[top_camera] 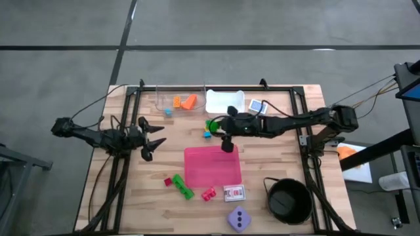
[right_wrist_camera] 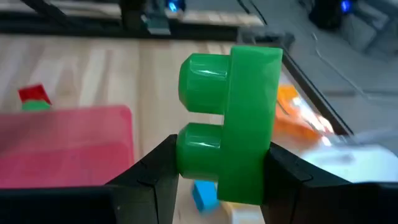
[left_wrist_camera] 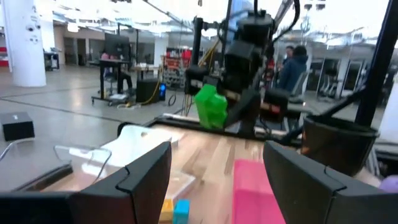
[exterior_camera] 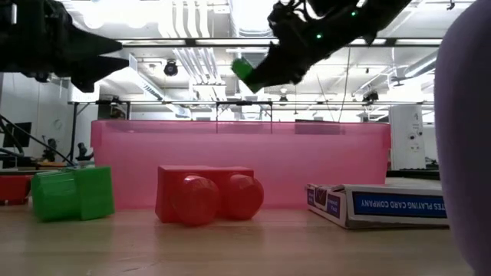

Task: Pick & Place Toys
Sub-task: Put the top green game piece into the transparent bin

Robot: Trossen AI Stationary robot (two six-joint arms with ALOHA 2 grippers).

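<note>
Fingers of the right gripper (right_wrist_camera: 221, 163) were clamped on a green brick (right_wrist_camera: 233, 124), its two round studs sticking out sideways between them; the brick hung in the air, clear of the desk (top_camera: 151, 187), above the middle of the desk's far half and just past the far edge of the pink bin (top_camera: 211, 166). Beneath it a small blue brick (right_wrist_camera: 203, 193) lay on the wood, and an orange brick (top_camera: 189, 101) sat nearer the far edge in a clear container (top_camera: 164, 98) beside a white tray (top_camera: 224, 101). The right arm reached in from the desk's right edge. The left gripper (top_camera: 153, 139) hovered over the left side of the desk, well apart from the bin, its fingers spread wide and holding nothing. Toward the near edge, a long green brick (top_camera: 183, 186) with a small red brick (top_camera: 168, 181) beside it lay left of the bin's near corner, a red brick (top_camera: 209, 193) and a small card box (top_camera: 234, 193) lay just off the bin's near edge, and the lilac die (top_camera: 239, 219) rested at the near edge itself. A black bowl (top_camera: 288, 201) stood near the right near corner.
</note>
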